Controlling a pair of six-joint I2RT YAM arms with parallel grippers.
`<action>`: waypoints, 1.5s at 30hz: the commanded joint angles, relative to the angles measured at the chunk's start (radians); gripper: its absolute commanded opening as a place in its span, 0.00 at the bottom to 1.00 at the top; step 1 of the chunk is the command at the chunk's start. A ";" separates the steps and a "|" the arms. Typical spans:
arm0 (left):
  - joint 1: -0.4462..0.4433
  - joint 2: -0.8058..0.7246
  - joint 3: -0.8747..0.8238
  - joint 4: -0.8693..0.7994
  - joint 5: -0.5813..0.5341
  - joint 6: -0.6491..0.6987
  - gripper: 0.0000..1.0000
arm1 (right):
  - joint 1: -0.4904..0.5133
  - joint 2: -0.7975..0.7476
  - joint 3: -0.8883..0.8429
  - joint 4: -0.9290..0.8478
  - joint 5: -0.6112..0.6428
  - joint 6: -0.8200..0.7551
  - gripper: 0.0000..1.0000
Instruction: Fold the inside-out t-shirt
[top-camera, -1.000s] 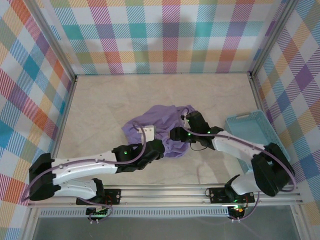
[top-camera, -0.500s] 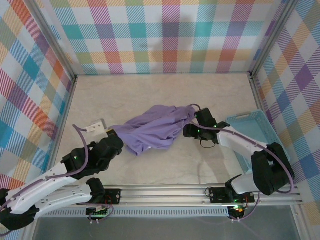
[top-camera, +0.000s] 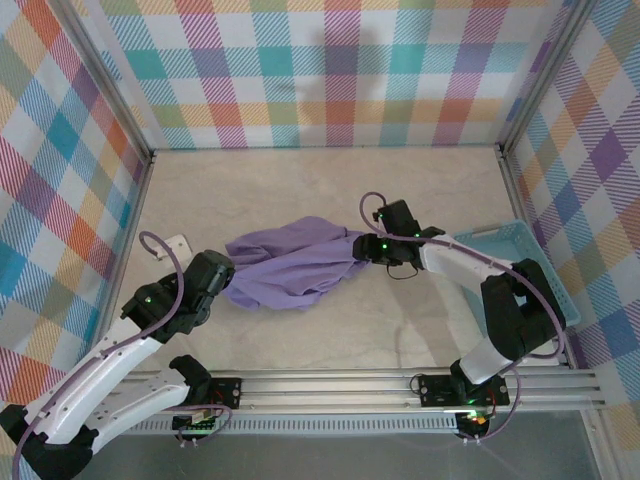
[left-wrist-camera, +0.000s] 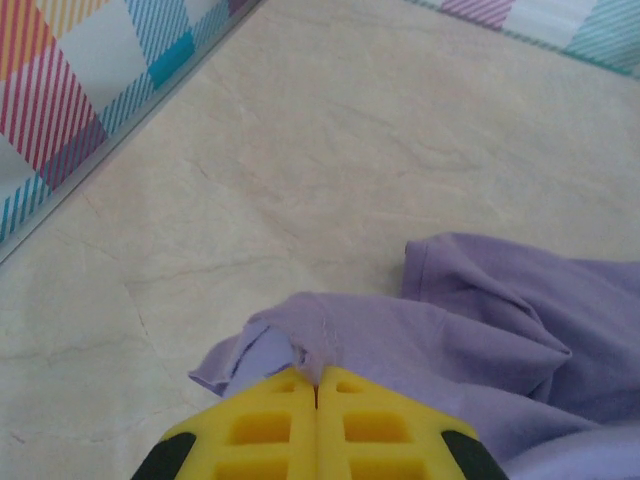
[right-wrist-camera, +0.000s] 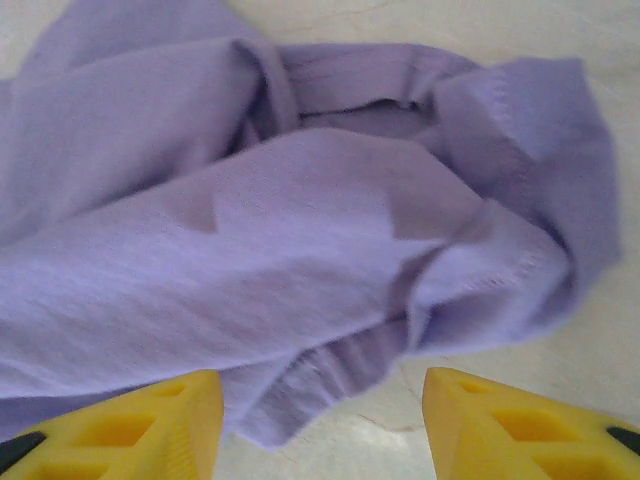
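The inside-out t-shirt (top-camera: 290, 262) lies bunched and drawn out sideways across the middle of the table, lavender and plain. My left gripper (top-camera: 225, 285) is at its left end, shut on a fold of the fabric; in the left wrist view the cloth (left-wrist-camera: 480, 330) rises into the closed yellow jaws of that gripper (left-wrist-camera: 317, 375). At the shirt's right end my right gripper (top-camera: 362, 247) stands open. In the right wrist view a hemmed edge of the shirt (right-wrist-camera: 300, 220) lies between the spread fingers (right-wrist-camera: 170, 410) of the right gripper (right-wrist-camera: 322, 385), not pinched.
A light blue plastic basket (top-camera: 490, 235) stands at the right, beside the right arm. Metal frame posts and plaid walls close in the table on three sides. Bare marble-look tabletop (top-camera: 320, 185) stretches behind the shirt.
The left arm has swung back to the left with the shirt in its jaws, drawing the heap out into a long strip. The right gripper stayed at the shirt's right end.
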 joint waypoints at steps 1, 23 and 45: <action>0.021 0.005 -0.006 0.025 0.043 0.042 0.00 | 0.026 0.049 0.028 0.003 -0.050 -0.005 0.55; 0.073 0.050 0.032 0.084 0.100 0.110 0.00 | 0.077 0.131 0.082 -0.074 0.098 0.042 0.00; 0.127 0.166 0.163 0.144 0.143 0.191 0.00 | 0.243 0.027 -0.009 -0.057 0.193 -0.086 0.33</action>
